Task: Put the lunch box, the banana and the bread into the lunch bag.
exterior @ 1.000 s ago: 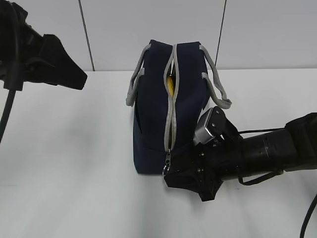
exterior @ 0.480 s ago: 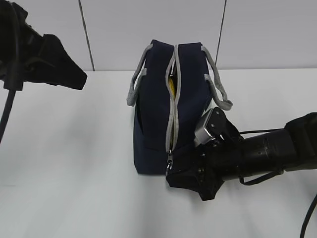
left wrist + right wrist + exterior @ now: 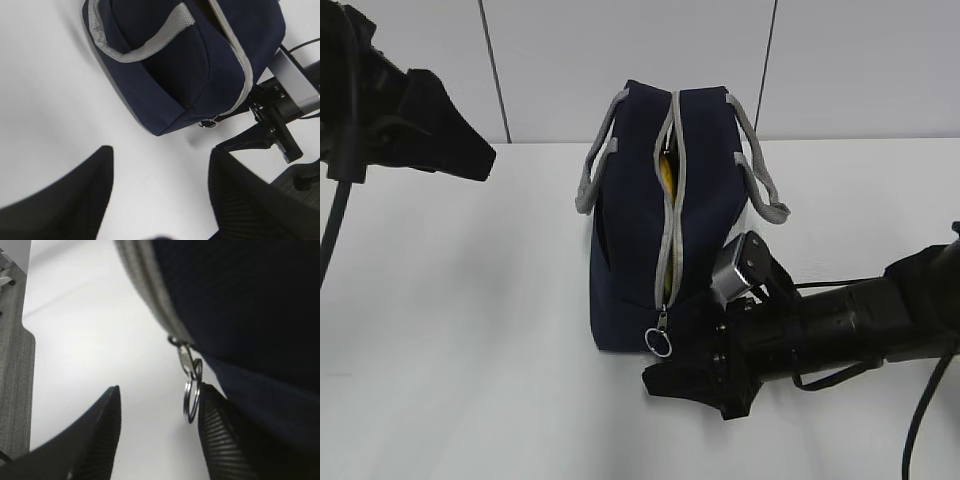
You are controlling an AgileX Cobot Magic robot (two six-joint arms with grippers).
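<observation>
The navy lunch bag (image 3: 640,220) stands upright on the white table, its grey zipper band (image 3: 670,200) open. A strip of yellow banana (image 3: 664,168) shows through the gap near the top. The lunch box and the bread are hidden. The ring pull (image 3: 660,342) hangs free at the bag's near bottom end. My right gripper (image 3: 665,382) is open just below it; in the right wrist view the ring pull (image 3: 191,401) hangs beside one finger (image 3: 220,440). My left gripper (image 3: 160,200) is open and empty, raised at far left (image 3: 470,155). The bag (image 3: 190,65) shows there too.
White table (image 3: 460,330) all around the bag, grey panelled wall behind. Grey strap handles (image 3: 760,185) hang down both sides of the bag. The right arm (image 3: 850,325) lies low across the table at right.
My right gripper has stayed open and moved slightly lower. The ring hangs free. The left arm has not moved.
</observation>
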